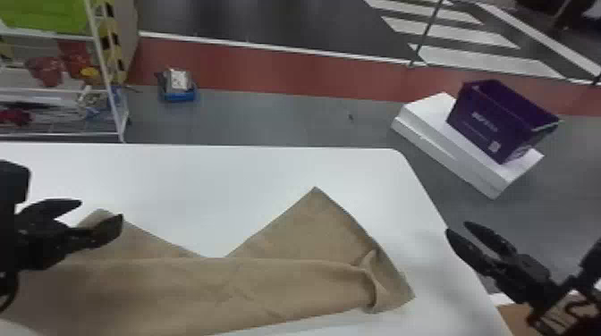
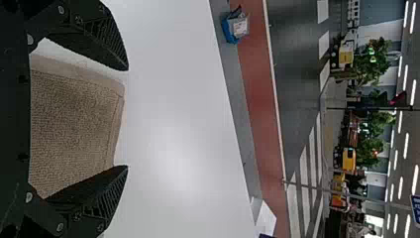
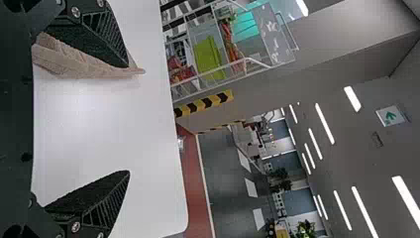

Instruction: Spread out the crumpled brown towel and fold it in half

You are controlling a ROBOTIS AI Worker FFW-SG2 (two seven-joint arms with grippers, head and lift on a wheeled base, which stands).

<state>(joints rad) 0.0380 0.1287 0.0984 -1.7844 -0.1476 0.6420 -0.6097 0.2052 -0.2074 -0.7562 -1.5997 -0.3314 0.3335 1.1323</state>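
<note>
Table (image 1: 201, 178); towel (image 1: 201, 290), partly spread, to be flattened, halved; left gripper (image 1: 101, 211), right gripper (image 1: 458, 228) opened wide, nothing held.

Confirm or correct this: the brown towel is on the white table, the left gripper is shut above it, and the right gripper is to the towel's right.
Not shut: the left wrist view shows the left gripper open, its fingers apart. The rest stands: the brown towel is on the white table and the right gripper is to the towel's right.
</note>
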